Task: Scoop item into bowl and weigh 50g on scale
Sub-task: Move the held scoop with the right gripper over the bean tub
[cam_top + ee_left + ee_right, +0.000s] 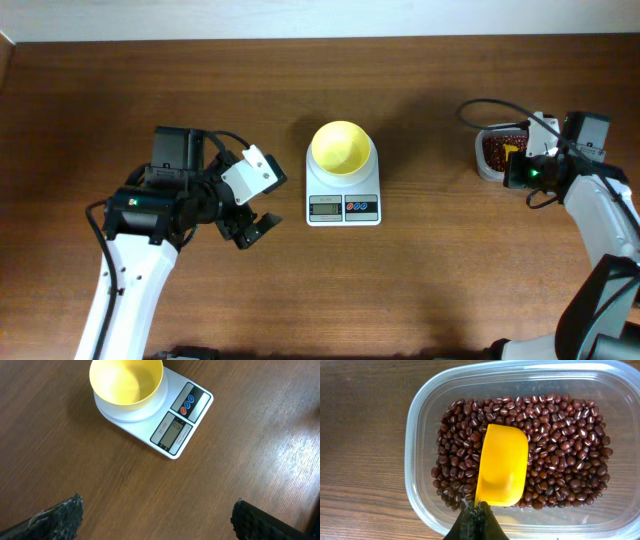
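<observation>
The pale yellow bowl (342, 148) stands empty on the white scale (343, 197) at the table's middle; both show in the left wrist view, bowl (126, 382) and scale (181, 425). My left gripper (250, 228) is open and empty, left of the scale, its fingers wide apart (157, 520). The dark red-brown beans (555, 435) fill a clear tub (422, 435) at the far right (494, 152). My right gripper (479, 512) is shut on the yellow scoop (504, 465), whose empty cup rests tilted among the beans.
Wooden table (400, 290) all around. The right arm (590, 200) reaches over the tub from the right edge. The left arm (150, 220) stands at the left front. A cable (480, 105) loops near the tub.
</observation>
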Robot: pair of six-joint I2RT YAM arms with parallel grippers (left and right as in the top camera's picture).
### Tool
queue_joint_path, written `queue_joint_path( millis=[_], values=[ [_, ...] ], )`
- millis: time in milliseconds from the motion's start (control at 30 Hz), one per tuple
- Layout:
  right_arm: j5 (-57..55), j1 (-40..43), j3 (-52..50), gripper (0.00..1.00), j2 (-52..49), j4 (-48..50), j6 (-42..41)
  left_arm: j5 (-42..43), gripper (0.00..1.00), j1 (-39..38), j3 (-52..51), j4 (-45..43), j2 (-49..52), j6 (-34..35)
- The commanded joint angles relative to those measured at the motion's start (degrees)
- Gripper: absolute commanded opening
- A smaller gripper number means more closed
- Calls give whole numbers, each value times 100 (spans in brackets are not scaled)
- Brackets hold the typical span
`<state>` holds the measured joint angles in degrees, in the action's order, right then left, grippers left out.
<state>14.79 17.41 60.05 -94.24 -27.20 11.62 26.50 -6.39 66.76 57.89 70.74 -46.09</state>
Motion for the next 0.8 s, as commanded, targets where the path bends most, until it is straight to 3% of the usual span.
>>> queue_joint_path(
  millis=[0,200,767],
  values=[
    [885,262,-35,4,-151,-114,-516,7,99,17,101,7,-2,-74],
    [1921,837,-37,4,-293,-136,-1064,7,99,17,101,9,-2,-74],
    [2251,861,-37,4,-457,-195,-1733,7,99,17,101,9,-2,-74]
  ],
)
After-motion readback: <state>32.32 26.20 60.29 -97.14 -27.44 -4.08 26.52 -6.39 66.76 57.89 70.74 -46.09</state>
